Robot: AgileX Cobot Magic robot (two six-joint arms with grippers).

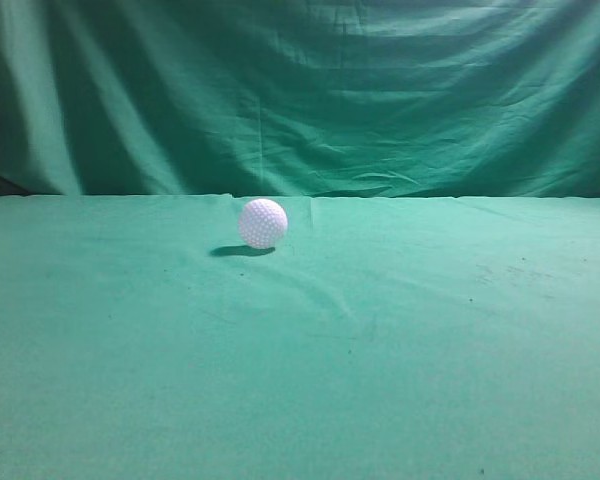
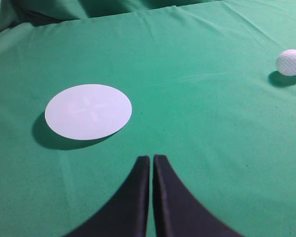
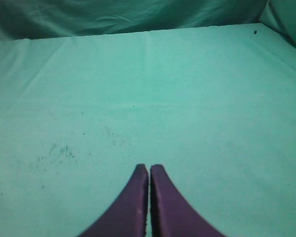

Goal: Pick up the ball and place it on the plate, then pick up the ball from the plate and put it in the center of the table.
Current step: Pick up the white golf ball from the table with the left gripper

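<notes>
- My left fingers are pressed together, empty, above the worktop.
- The golf ball sits alone, well right of the white plate.
- My right fingers are also closed, holding nothing.

**Open cloth, two low obstacles**

The wide green cloth-covered table lies open around the small white dimpled golf ball. In the left wrist view a flat round white plate lies well apart from the ball, with bare cloth between.
</notes>
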